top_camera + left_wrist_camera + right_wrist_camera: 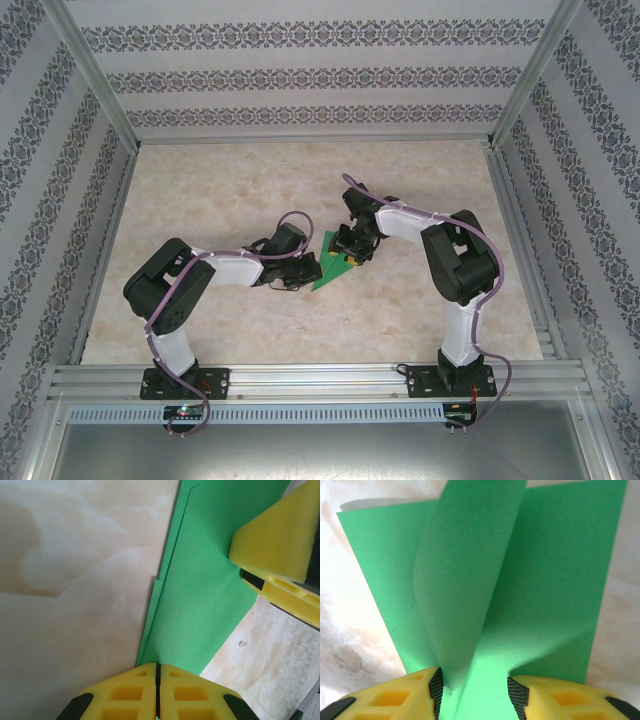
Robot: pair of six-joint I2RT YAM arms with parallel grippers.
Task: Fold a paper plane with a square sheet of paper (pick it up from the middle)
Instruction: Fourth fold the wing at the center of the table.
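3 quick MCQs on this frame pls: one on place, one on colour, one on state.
1. Where does the green paper lie?
A) middle of the table
B) far left corner
C) on the front rail

2. What colour are the fingers of the left gripper?
A) red
B) yellow
C) white

3. How does the right gripper stand?
A) shut tight
B) fingers apart, a lifted paper flap between them
C) clamped on a cup

Key:
1 A, the top view shows it mid-table between the two arms.
2 B, the left wrist view shows yellow fingertips.
3 B, the flap curls up through the gap.
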